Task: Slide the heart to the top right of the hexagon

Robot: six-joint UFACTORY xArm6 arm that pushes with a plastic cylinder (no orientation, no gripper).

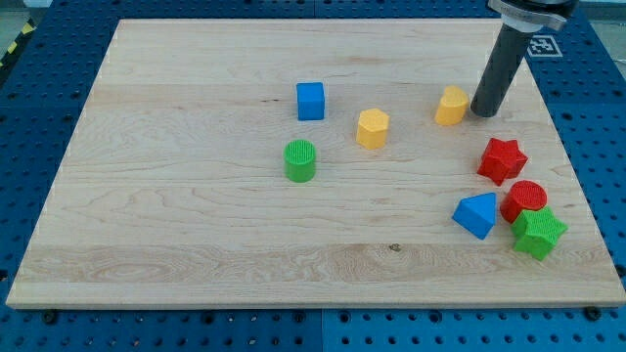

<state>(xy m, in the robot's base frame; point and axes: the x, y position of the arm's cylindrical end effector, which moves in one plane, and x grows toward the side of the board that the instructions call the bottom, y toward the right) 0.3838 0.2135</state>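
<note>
Yellow heart [451,106] sat w/ my tip [484,113] just at its right side, touching or nearly so; yellow hexagon [373,128] lay to its lower left.

Heart was already up and to the view's right of the hexagon, near it but apart, so I judged little travel was left. No hand on this rig, only the rod, so nothing to say of apart or together. Main risk: my tip stood on the heart's right, so any further push would've sent it left, into the hexagon or past it, spoiling the placement. Off-centre contact could've spun the heart instead of sliding it straight. Blue cube [310,101] and green cylinder [300,160] sat further left on the wooden surface [176,225], well apart; red star [502,160] was below my tip, clear unless I swung down.
</note>
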